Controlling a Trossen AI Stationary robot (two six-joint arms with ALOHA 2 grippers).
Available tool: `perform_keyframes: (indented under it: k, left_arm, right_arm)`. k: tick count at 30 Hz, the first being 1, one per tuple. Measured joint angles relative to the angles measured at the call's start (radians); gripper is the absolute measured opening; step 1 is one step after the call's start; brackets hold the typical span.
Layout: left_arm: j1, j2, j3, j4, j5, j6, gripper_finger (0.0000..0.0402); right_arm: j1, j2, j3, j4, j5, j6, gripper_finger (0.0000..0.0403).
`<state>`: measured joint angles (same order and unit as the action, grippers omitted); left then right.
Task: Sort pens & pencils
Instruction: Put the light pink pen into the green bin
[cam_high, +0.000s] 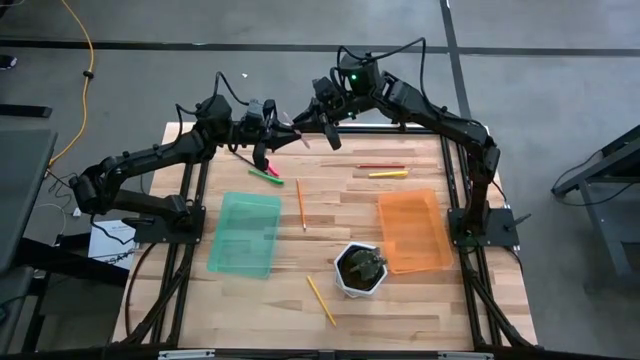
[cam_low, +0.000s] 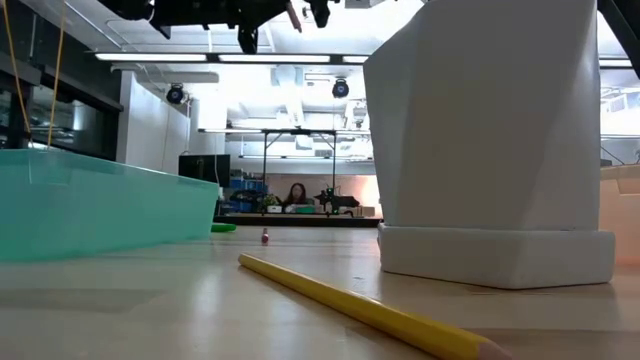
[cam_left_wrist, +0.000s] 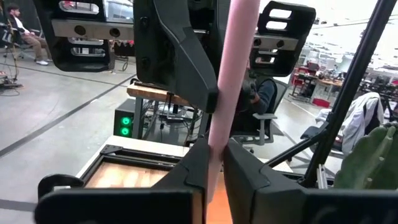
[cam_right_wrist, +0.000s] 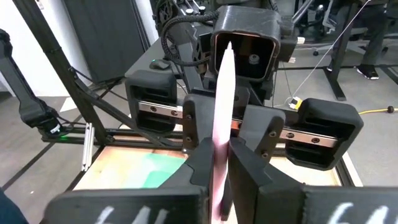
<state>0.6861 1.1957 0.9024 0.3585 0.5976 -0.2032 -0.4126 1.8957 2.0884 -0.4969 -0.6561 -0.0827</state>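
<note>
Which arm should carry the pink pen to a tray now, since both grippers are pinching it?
Probably the left. Both the left gripper and right gripper are shut on the pink pen above the table's far edge. If pens belong in the green tray, that tray lies on the left arm's side.

pen between my grippers: pink
my left gripper: dark
my right gripper: dark
left tray: translucent green
right tray: translucent orange
pot: white, green plant inside
table: pale wood strips
pencil near front edge: yellow-orange
pen by my left gripper: green and pink
pen near orange tray: yellow
</note>
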Motion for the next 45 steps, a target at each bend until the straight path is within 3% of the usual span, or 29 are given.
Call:
perform_keyframes:
  k: [11, 20, 28, 45]
  left_arm:
    - [0.0, 0.0, 0.0, 0.008, 0.0, -0.001, 0.0039]
    - [0.001, 0.0, 0.0, 0.009, -0.005, -0.003, 0.0021]
    - [0.001, 0.0, 0.0, 0.003, -0.004, 0.007, 0.0029]
    - [0.035, -0.144, 0.001, -0.363, 0.079, 0.149, 0.0023]
  right_arm:
    - [0.001, 0.0, 0.0, 0.003, -0.002, -0.004, 0.0025]
    - [-0.001, 0.0, 0.0, 0.009, 0.002, 0.013, 0.0123]
    - [-0.043, 0.0, 0.0, 0.055, 0.005, 0.025, 0.0166]
    - [-0.251, -0.072, -0.001, -0.063, -0.096, 0.083, 0.017]
